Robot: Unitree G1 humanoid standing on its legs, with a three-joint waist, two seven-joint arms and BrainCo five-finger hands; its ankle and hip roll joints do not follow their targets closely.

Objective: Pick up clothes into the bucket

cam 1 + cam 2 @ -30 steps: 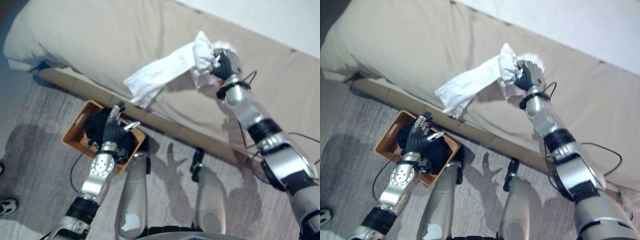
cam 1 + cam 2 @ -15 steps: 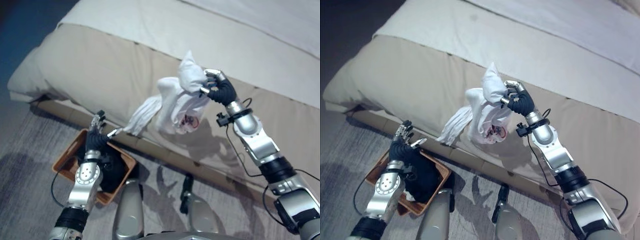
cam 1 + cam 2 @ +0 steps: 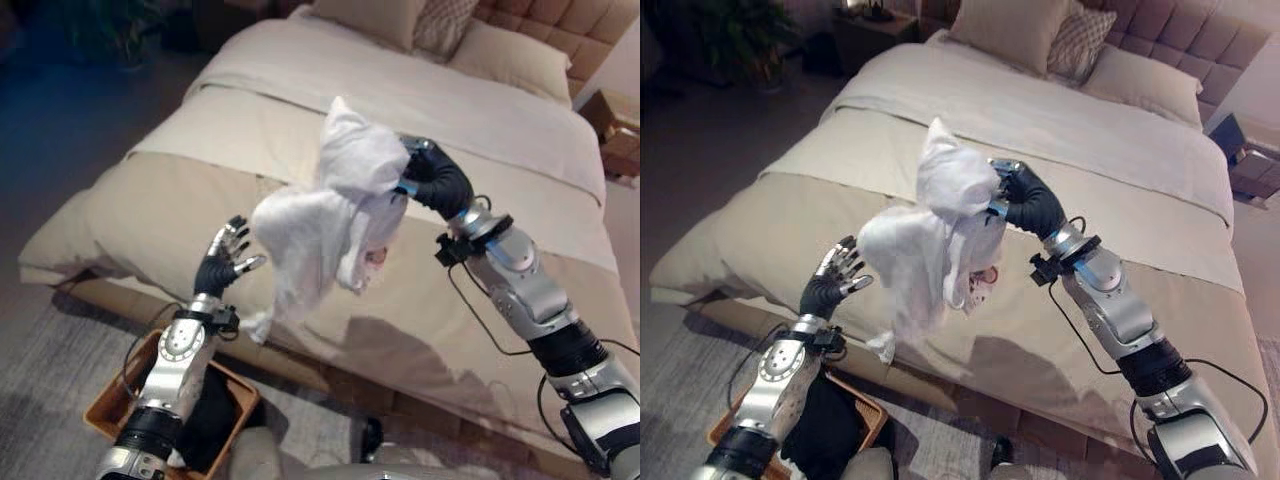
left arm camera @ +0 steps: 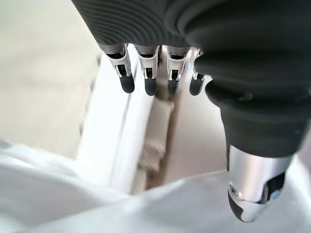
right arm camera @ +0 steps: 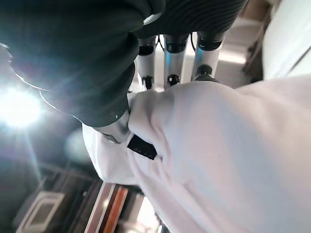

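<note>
A white garment (image 3: 330,220) hangs in the air over the bed's near side, bunched at its top where my right hand (image 3: 437,180) is shut on it. The right wrist view has the same white cloth (image 5: 223,155) pressed between thumb and fingers. My left hand (image 3: 222,263) is raised just left of the garment's lower edge, fingers spread and open, holding nothing; its fingers (image 4: 148,73) point past white cloth (image 4: 73,194). The orange-brown bucket (image 3: 110,405), a low basket with dark clothes (image 3: 825,425) in it, sits on the floor by my left forearm.
A large beige bed (image 3: 450,110) with pillows (image 3: 1015,30) at its head spans the scene. A grey rug (image 3: 40,350) lies under the basket. A nightstand (image 3: 615,120) stands at the far right.
The camera has tilted up, showing the whole bed. My right hand has lifted the white garment higher, now hanging bunched. My left hand rose from the basket toward the garment.
</note>
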